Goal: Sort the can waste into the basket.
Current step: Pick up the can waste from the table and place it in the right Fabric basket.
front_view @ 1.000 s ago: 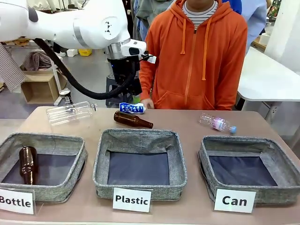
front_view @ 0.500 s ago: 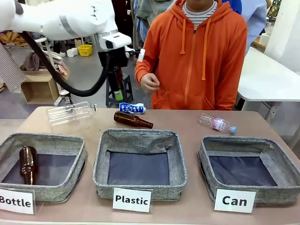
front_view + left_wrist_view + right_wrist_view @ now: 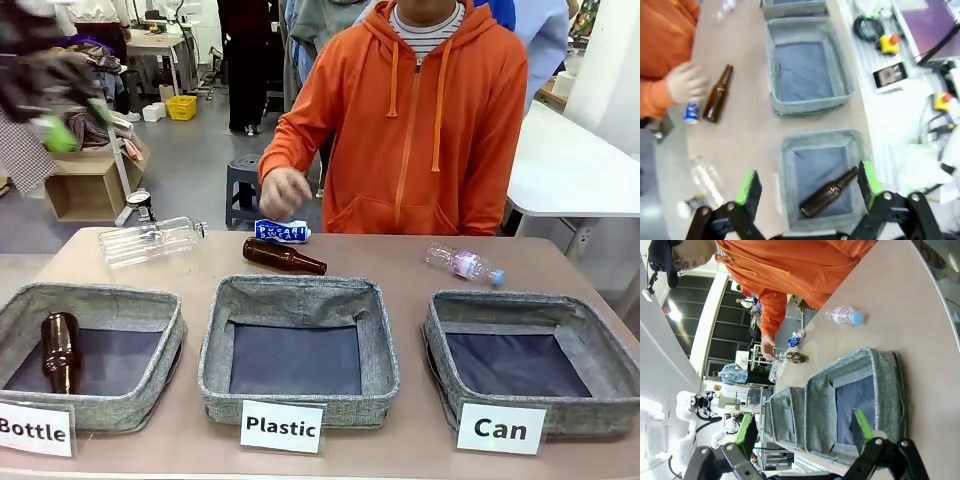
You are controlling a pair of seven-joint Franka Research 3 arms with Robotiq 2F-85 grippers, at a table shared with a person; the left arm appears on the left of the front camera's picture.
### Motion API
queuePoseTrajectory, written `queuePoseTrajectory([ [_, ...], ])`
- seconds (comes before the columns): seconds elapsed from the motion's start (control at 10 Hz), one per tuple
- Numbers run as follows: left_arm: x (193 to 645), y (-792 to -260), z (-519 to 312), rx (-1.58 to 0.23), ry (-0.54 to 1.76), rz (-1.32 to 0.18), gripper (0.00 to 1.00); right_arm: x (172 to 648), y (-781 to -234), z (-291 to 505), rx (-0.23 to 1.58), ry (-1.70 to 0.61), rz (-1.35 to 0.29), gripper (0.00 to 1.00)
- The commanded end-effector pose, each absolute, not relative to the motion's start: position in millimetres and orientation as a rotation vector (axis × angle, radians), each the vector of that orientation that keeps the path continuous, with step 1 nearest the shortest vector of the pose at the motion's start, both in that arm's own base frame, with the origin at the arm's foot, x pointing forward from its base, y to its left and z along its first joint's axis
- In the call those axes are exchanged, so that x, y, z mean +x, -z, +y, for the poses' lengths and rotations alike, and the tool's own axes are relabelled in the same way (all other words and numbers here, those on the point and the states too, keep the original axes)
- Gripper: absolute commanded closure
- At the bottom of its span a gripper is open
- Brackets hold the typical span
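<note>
My left jaws stand wide open with nothing between them, the green pads (image 3: 748,186) spread high above the table (image 3: 747,135); in the front view that arm is just a blur at the upper left. Straight below these jaws sits the Bottle basket (image 3: 786,185) at the near left, with a brown glass bottle (image 3: 830,192) lying slantwise on its dark lining. My right jaws are also parted and hold nothing, hanging at the table's right side and looking along the row of baskets. Nearest to them is the Can basket (image 3: 820,407), the square grey one at the near right behind its white "Can" sign (image 3: 500,428), dark lining showing. The Plastic basket (image 3: 298,295) sits in the middle between the other two. The crushed blue can (image 3: 282,231) lies on its side at the table's far edge, left of centre, well apart from the Can basket. A second brown bottle (image 3: 283,256) lies just near of the can, its neck pointing right. The person's hand (image 3: 285,192), from an orange sleeve, hangs close above the can, blurred. A large clear plastic bottle (image 3: 150,240) lies at the far left, and a small clear bottle (image 3: 462,263) with a blue cap lies at the far right, beyond the Can basket.
</note>
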State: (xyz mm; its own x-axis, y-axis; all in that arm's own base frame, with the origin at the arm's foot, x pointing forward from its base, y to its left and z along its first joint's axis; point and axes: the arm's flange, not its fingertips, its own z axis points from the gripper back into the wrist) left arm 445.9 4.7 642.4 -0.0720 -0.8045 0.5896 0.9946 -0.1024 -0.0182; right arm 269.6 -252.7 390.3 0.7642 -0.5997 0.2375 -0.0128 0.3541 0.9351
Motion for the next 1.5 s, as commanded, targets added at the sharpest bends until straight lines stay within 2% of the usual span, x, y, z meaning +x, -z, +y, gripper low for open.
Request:
queuePoseTrajectory([
  [0.0,421.5,-624.6,82.5,-0.686,1.443,-0.559,0.00,272.4,-390.8,-253.6,1.172,0.395,-0.659,0.00],
  [0.2,409.4,-606.0,116.9,-0.759,1.395,-0.627,0.00,272.4,-390.8,-253.6,1.172,0.395,-0.659,0.00],
  [0.5,433.7,-593.4,83.3,-0.741,1.414,-0.576,0.00,272.4,-390.8,-253.6,1.172,0.395,-0.659,0.00],
  [0.9,521.1,-586.4,-66.7,-0.612,1.398,-0.305,0.00,272.4,-390.8,-253.6,1.172,0.395,-0.659,0.00],
  [1.0,549.1,-590.1,-88.6,-0.625,1.409,-0.214,0.00,272.4,-390.8,-253.6,1.172,0.395,-0.659,0.00],
  [1.1,559.4,-599.6,-86.0,-0.653,1.391,-0.184,0.00,272.4,-390.8,-253.6,1.172,0.395,-0.659,0.00],
  [1.2,552.8,-620.2,-54.1,-0.699,1.391,-0.217,0.00,272.4,-390.8,-253.6,1.172,0.395,-0.659,0.00],
  [1.4,511.9,-662.2,47.8,-0.802,1.254,-0.357,0.00,272.4,-390.8,-253.6,1.172,0.395,-0.659,0.00],
])
